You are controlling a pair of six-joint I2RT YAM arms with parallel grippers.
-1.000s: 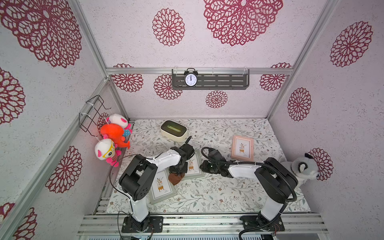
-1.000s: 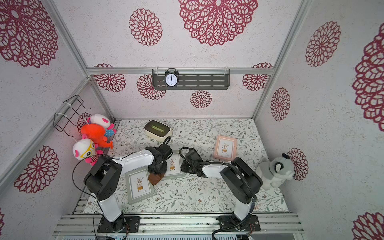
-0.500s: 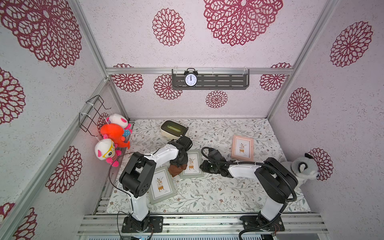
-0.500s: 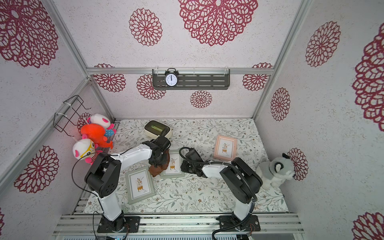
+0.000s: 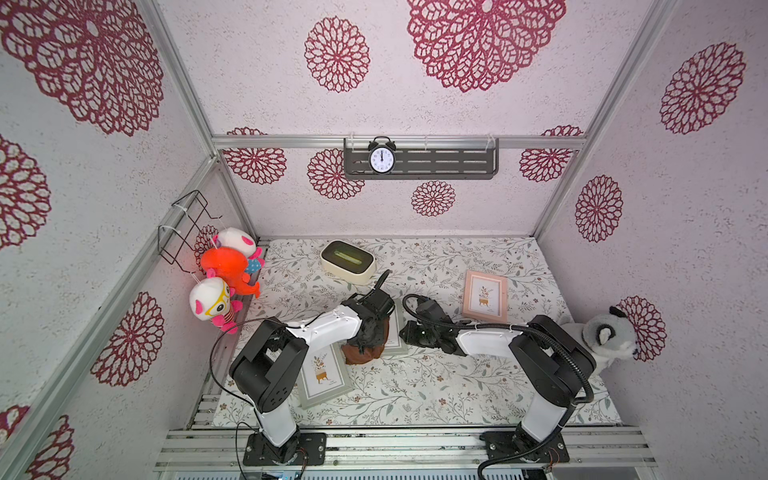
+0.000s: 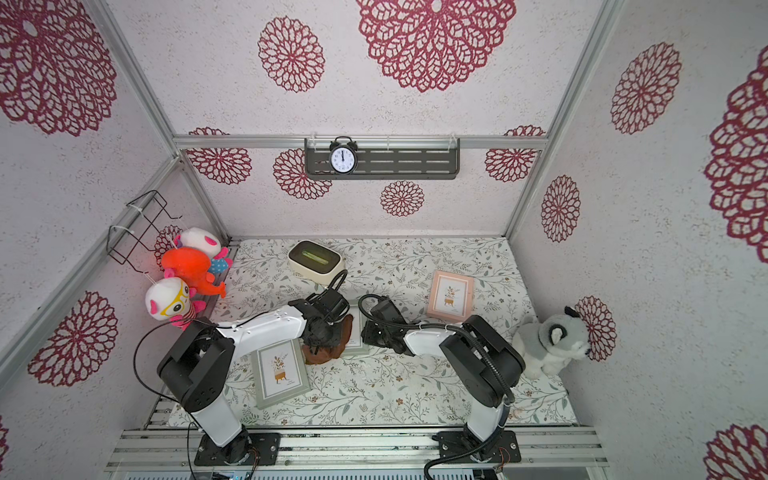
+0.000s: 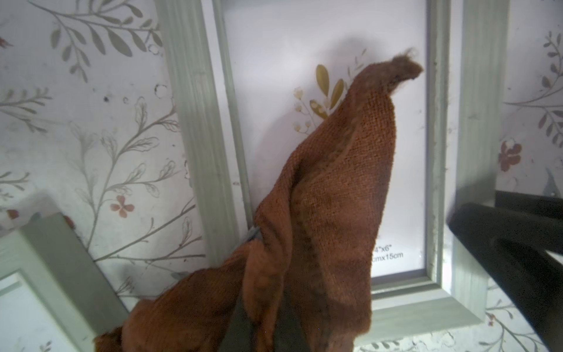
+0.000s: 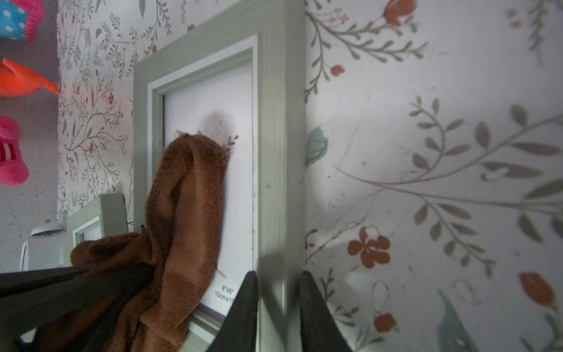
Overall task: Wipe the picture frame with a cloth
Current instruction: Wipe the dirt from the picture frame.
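top views: wipe in hand. left gripper point(image 5: 368, 332) pinched on cloth point(image 5: 360, 353), which lies across middle frame point(image 5: 397, 345). right gripper point(image 5: 409, 332) at that frame's opposite edge. count: three frames (middle frame; pink frame point(image 5: 485, 296) well apart from it; grey frame point(image 5: 324, 376) near it), one cloth.
left wrist: cloth point(image 7: 335, 183) draped over middle frame point(image 7: 198, 122).
right wrist: right gripper point(image 8: 277, 277) narrow, clamping middle frame point(image 8: 274, 122) by its rail.
next, likely: drag cloth across the uncovered part, frame kept pinned.

The bunched rust-brown cloth point(image 7: 335, 183) drapes across the glass of the grey-green picture frame point(image 7: 195, 122), which lies flat.
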